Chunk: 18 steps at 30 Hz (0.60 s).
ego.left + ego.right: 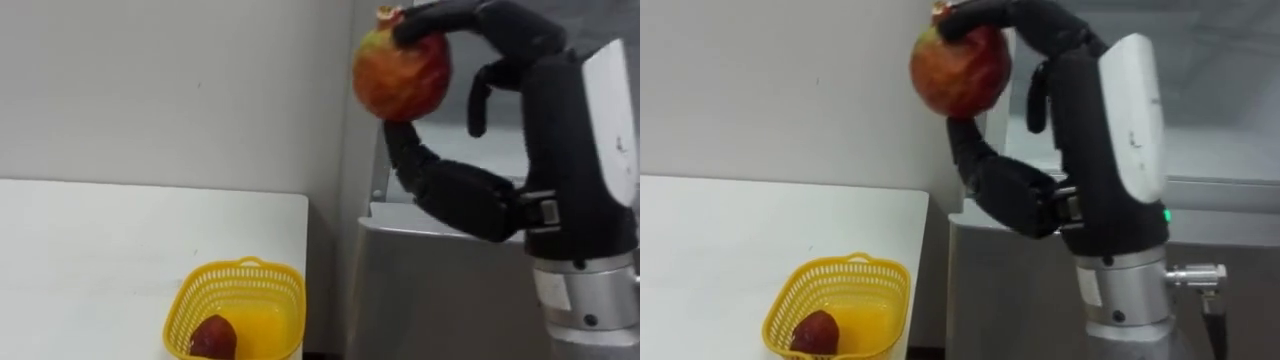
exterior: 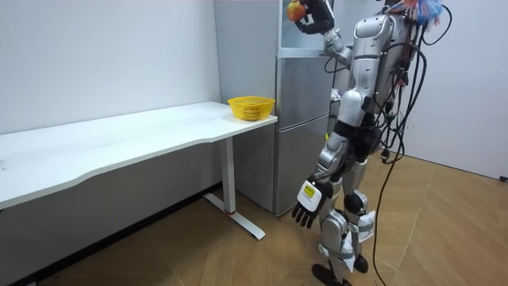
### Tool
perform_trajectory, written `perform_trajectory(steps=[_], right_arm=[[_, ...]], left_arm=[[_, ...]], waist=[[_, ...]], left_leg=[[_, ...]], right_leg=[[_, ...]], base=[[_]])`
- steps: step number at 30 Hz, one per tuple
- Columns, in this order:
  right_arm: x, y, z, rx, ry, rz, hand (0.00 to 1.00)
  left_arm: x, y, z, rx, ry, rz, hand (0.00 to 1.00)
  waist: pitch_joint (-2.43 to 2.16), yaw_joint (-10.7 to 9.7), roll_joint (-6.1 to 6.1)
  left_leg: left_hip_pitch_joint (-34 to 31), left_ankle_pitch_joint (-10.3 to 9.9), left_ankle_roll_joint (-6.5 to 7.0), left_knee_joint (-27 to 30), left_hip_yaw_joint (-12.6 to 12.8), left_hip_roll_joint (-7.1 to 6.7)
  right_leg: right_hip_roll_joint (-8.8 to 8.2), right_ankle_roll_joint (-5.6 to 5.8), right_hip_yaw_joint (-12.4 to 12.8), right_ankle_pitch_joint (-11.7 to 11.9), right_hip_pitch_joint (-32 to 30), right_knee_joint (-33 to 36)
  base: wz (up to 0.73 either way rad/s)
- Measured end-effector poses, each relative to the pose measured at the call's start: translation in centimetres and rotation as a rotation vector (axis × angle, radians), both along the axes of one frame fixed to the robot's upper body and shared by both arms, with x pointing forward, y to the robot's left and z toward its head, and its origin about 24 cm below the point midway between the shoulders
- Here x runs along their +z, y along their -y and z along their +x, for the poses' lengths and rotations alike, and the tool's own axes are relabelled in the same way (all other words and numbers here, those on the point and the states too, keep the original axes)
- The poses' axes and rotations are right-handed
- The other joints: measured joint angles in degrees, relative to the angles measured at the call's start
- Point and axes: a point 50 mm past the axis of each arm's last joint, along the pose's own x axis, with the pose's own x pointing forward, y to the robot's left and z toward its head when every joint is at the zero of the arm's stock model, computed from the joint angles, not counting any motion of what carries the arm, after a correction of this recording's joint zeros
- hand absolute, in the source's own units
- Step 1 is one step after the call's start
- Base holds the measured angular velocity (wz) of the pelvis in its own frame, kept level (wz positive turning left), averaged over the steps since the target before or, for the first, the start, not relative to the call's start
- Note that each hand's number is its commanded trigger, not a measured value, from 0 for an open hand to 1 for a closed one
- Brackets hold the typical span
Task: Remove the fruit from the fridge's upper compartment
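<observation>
A round red-and-yellow fruit (image 1: pixel 401 72) with a small nub at its top is gripped by the right robot hand (image 1: pixel 545 110). The fingers are curled over the top of the fruit and the thumb is pressed against its underside. The fruit is held high in the air, in front of the upper part of the grey fridge (image 2: pixel 305 119) and well above the worktop (image 1: pixel 100 250).

A yellow mesh basket (image 1: pixel 250 268) is seen at the corner of the white worktop nearest the fridge. A dark red fruit (image 1: pixel 213 337) is lying inside it, against the near wall of the basket.

In the room view the robot is seen standing upright on the wooden floor (image 2: pixel 444 230), just beside the fridge, with the right arm raised to the fridge's top section. The left robot hand (image 2: pixel 308 205) is hung low at the robot's side, with its fingers relaxed and nothing held.
</observation>
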Motion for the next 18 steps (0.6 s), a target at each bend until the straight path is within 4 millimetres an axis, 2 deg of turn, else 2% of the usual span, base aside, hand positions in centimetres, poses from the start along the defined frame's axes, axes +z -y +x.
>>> perform_trajectory(steps=[5, 10, 13, 18], right_arm=[[-0.1, -0.4, -0.2, 0.034, 0.006, -0.018, 1.00], [-0.6, -1.2, -0.3, 0.036, 0.007, -0.074, 1.00], [-1.3, -1.8, -0.1, 0.035, -0.005, -0.115, 1.00], [-3.7, -2.3, 1.5, 0.003, -0.114, -0.160, 1.00]], left_arm=[[0.0, -0.2, 0.0, 0.000, -0.002, 0.005, 0.00], [0.0, -0.4, -0.4, -0.001, -0.018, 0.009, 0.00], [0.1, -0.5, -0.2, -0.025, -0.023, 0.014, 0.00], [0.1, -0.3, 0.2, -0.054, -0.024, 0.009, 0.00]], waist=[[0.04, 1.2, -0.94], [0.10, 2.4, -0.84], [0.15, 2.8, -0.78], [0.17, 4.2, -0.78]], left_leg=[[0.1, 0.0, 0.02, -0.3, -0.1, 0.00], [0.0, 0.0, 0.02, -0.4, -0.3, -0.01], [-0.1, 0.0, 0.01, -0.3, -0.8, -0.09], [-0.9, 0.0, 0.01, 0.0, -1.2, -0.09]], right_leg=[[-0.04, 0.00, 0.0, 0.0, 0.1, 0.0], [0.00, 0.01, -0.3, 0.0, 0.1, 0.0], [0.00, 0.01, -0.3, 0.0, 0.0, 0.0], [0.02, 0.01, -0.2, 0.0, -0.4, 0.0]], base=[[0.02], [0.01], [0.08], [0.02]])
